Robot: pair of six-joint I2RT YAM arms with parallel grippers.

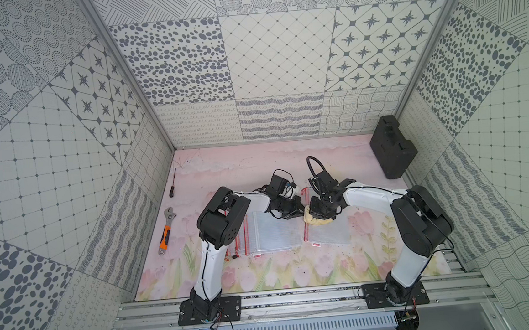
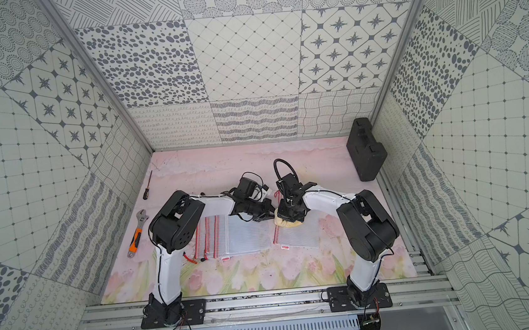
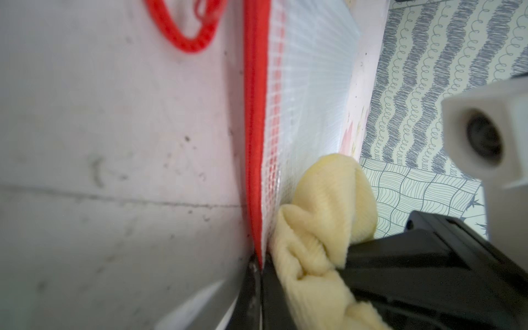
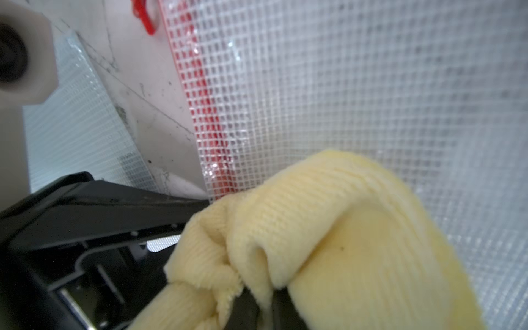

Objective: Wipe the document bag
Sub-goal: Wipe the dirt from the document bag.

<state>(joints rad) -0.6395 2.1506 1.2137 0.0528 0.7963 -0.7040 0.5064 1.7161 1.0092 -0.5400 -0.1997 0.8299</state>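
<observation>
- Left gripper point(image 3: 257, 274), jaws together on the middle of the red-zip edge of the document bag point(image 1: 331, 231), which lies flat just right of the spare bag pile point(image 1: 272, 233): the thin edge may slip and the bag may skid.
- Right gripper point(image 4: 257, 308), clamped on the yellow cloth point(image 1: 317, 221) pressed on the bag by that edge: the bunched cloth could snag the zip.
- The pile and the bag look empty. The black case point(image 1: 392, 148), far right of the pile, is shut, so its contents are hidden.

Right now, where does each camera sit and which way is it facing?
Top views: stereo head high over the arms' bases, looking down at the table; both arms whole, left gripper and right gripper meeting at the document bag.
Left wrist: on the left arm, low, looking along the bag's red edge; own fingertips and the right gripper show.
Right wrist: on the right arm, looking at the bag's mesh; own gripper holds the cloth.
Shared: both wrist views show cloth and red edge.
</observation>
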